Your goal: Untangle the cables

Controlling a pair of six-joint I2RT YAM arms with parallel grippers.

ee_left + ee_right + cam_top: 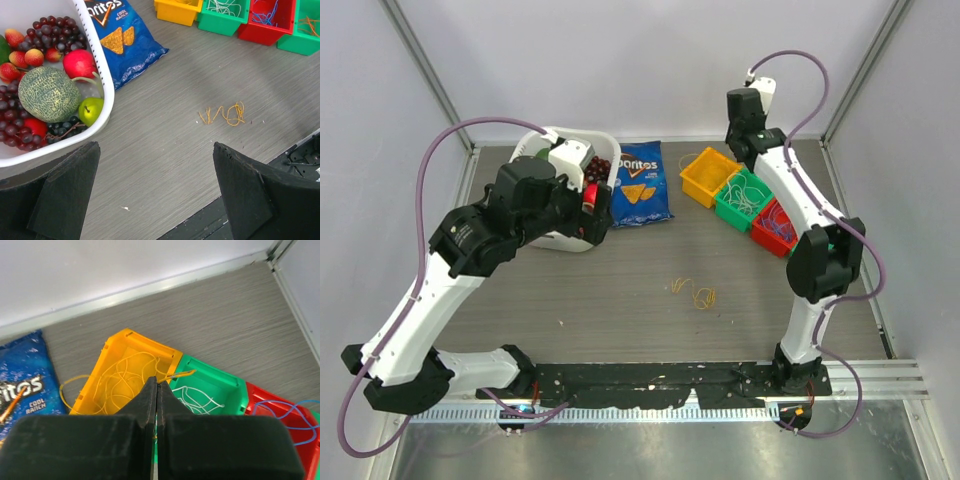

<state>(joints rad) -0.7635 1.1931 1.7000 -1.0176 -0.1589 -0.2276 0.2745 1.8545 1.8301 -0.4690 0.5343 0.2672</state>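
The left hand (155, 165) is hanging wide open and empty, its black fingers (65, 195) framing the table (165, 80). The tangled cables (224, 114), a small orange-and-yellow bundle, are lying on the table ahead of this hand and off to its right, well apart from it. Their long axis is running across the hand, roughly in line with the gap between its fingers, so a clean pinch probably calls for a turn of the wrist. Nothing is standing between them. The Doritos bag (125, 45) and the white fruit basket (107, 85) are sitting ahead-left, out of the way. The right hand (156, 382) is farther off, closed tight above the yellow bin (150, 345). It is seemingly pinching a yellow cable (182, 373) that is trailing into the yellow bin.
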